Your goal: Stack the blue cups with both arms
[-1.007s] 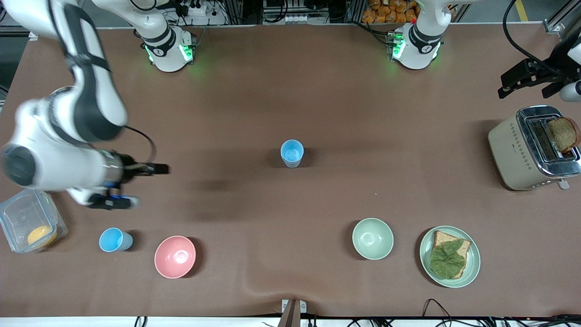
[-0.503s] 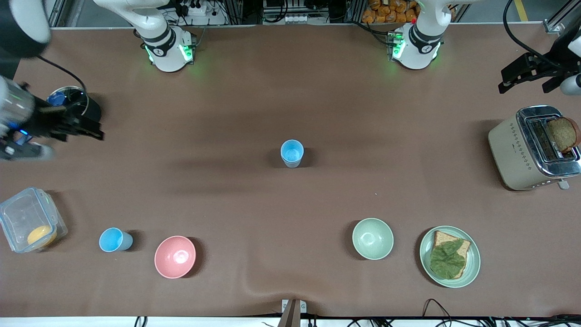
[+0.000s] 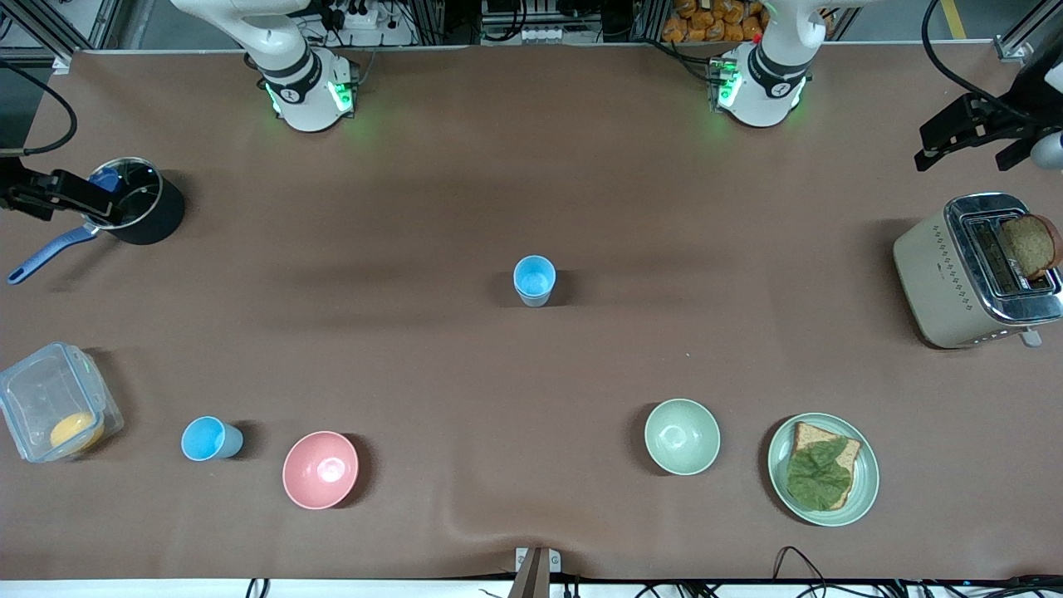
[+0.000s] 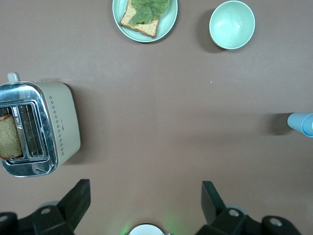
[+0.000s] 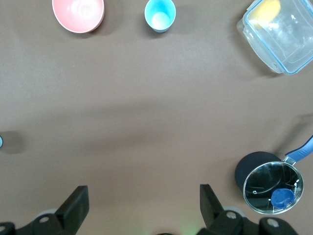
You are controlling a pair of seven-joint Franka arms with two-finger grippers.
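Note:
One blue cup [image 3: 532,280] stands upright at the table's middle. It shows at the edge of the left wrist view [image 4: 303,124]. A second blue cup [image 3: 210,438] stands nearer to the front camera, toward the right arm's end, between a clear container and the pink bowl. It also shows in the right wrist view [image 5: 160,14]. My right gripper [image 3: 50,195] hangs open and empty over the table's end by the pot; its own view [image 5: 143,198] shows bare table between the fingers. My left gripper [image 3: 972,134] hangs open and empty over the table's end near the toaster, also seen in its own view [image 4: 145,196].
Pink bowl [image 3: 320,469], pale green bowl [image 3: 682,436] and a plate with bread and lettuce [image 3: 859,490] lie near the front edge. A toaster [image 3: 947,274] stands at the left arm's end. A black pot [image 3: 158,216] and a clear container [image 3: 33,390] stand at the right arm's end.
My right arm has swung away from over the table near the second cup, out to the table's end, uncovering the pot. The left gripper and both cups have hardly moved.

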